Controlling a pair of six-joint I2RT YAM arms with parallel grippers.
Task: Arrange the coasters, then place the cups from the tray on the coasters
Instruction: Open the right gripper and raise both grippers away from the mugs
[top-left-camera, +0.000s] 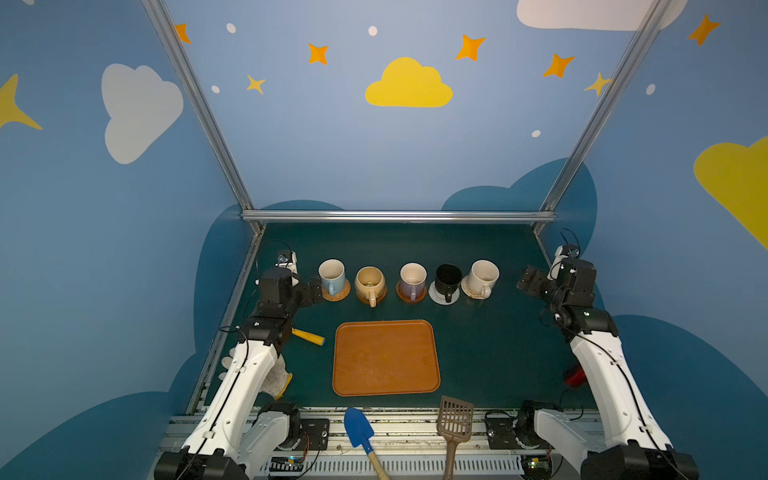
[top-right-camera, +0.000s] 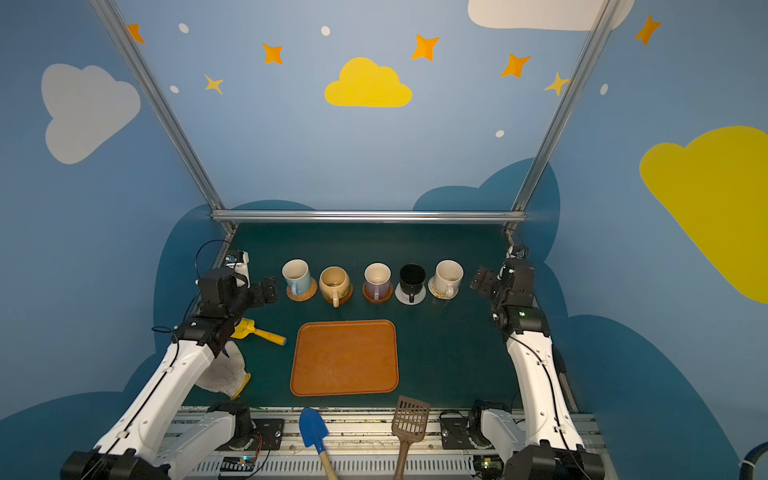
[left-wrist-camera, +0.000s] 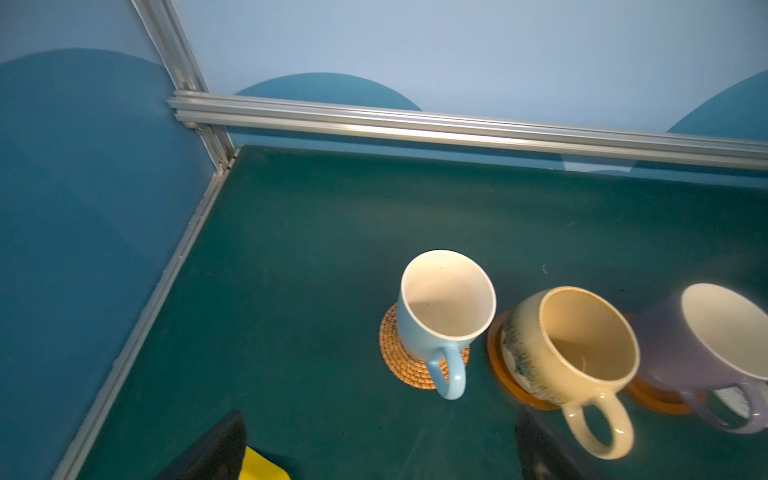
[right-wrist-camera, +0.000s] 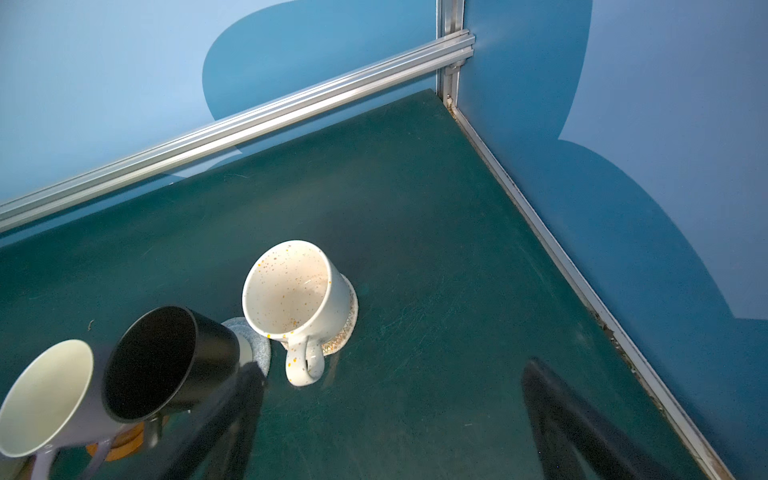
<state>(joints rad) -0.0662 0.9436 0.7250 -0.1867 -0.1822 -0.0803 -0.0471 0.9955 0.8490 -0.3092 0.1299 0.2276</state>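
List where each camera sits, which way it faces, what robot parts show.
Top views: high above the robot's base, facing down and forward over tray and table; left arm, right arm, left gripper, right gripper show.
Left wrist: on the left arm, facing the back left corner; past its fingers stand the light blue cup, tan cup and lavender cup.
Right wrist: on the right arm, facing the back right corner; past its fingers stand the speckled cup and black cup.
Shared: both wrist views catch the lavender cup.

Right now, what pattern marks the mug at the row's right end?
The speckled mug is cream-white with tiny orange-brown flecks, clearest in the right wrist view.
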